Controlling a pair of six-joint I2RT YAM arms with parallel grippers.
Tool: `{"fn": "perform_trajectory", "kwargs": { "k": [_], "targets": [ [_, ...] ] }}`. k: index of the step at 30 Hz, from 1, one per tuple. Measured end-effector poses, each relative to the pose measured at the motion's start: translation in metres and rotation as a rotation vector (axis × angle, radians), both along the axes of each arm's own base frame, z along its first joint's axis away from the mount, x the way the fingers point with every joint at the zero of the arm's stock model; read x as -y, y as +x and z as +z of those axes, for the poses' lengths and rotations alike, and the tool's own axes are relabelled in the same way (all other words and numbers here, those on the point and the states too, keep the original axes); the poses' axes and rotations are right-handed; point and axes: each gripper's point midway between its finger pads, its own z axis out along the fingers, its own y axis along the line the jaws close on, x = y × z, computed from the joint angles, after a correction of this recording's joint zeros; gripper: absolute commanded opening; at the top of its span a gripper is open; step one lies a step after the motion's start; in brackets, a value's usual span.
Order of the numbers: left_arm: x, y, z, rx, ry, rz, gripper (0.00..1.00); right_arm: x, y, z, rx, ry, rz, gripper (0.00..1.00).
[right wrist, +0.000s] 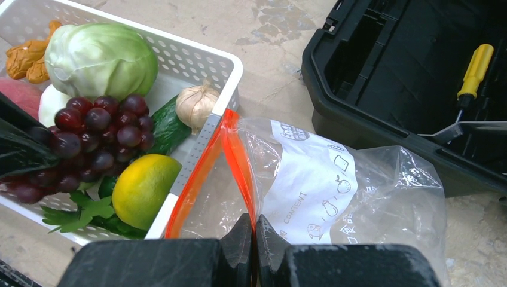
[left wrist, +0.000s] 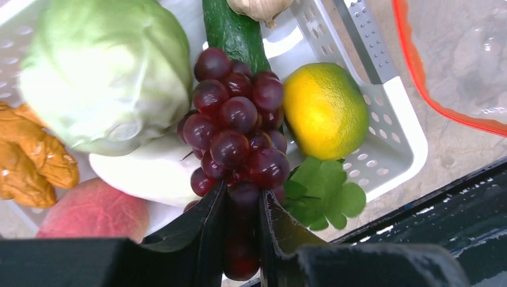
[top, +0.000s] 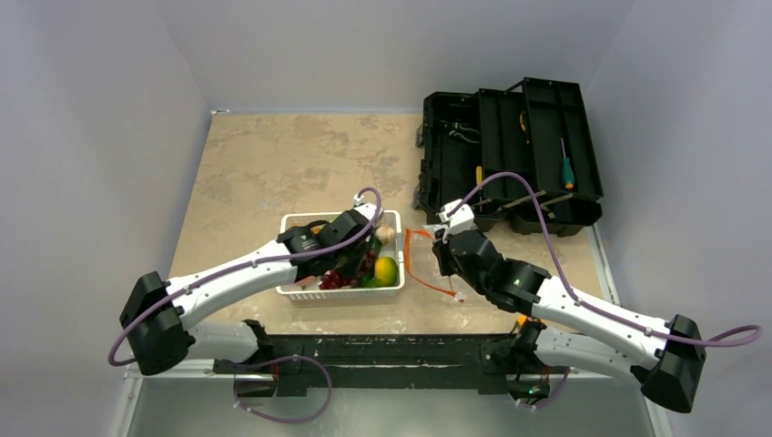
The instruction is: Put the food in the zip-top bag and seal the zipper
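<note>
The food lies in a white basket (top: 337,217): purple grapes (left wrist: 236,128), green cabbage (left wrist: 107,72), yellow-green citrus fruit (left wrist: 324,110), cucumber (left wrist: 234,33), white radish (left wrist: 140,170) and pink peach (left wrist: 92,209). My left gripper (left wrist: 242,194) reaches into the basket, and its fingers press on both sides of the lower end of the grape bunch. Right of the basket lies the clear zip-top bag (right wrist: 370,191) with its mouth gaping toward the basket. My right gripper (right wrist: 256,224) is shut on the orange-red zipper (right wrist: 239,155) at the mouth's upper edge. The slider is not visible.
An open black toolbox (top: 510,155) holding a yellow-handled screwdriver (right wrist: 475,69) stands behind and to the right of the bag. Orange pieces (left wrist: 30,161) and a pale bulb (right wrist: 196,103) also lie in the basket. A black rail (top: 382,350) runs along the near table edge.
</note>
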Motion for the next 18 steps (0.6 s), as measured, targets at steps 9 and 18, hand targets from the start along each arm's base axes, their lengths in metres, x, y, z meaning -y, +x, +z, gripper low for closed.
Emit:
{"fn": "perform_trajectory", "kwargs": {
  "k": [9, 18],
  "targets": [
    [-0.009, -0.006, 0.059, 0.097, -0.143, 0.024, 0.01, 0.000, 0.000, -0.001, 0.006, 0.001, 0.003, 0.00],
    [-0.003, -0.014, 0.102, 0.129, -0.292, 0.028, 0.00, 0.000, 0.001, -0.002, 0.010, 0.003, 0.004, 0.00]
  ]
}}
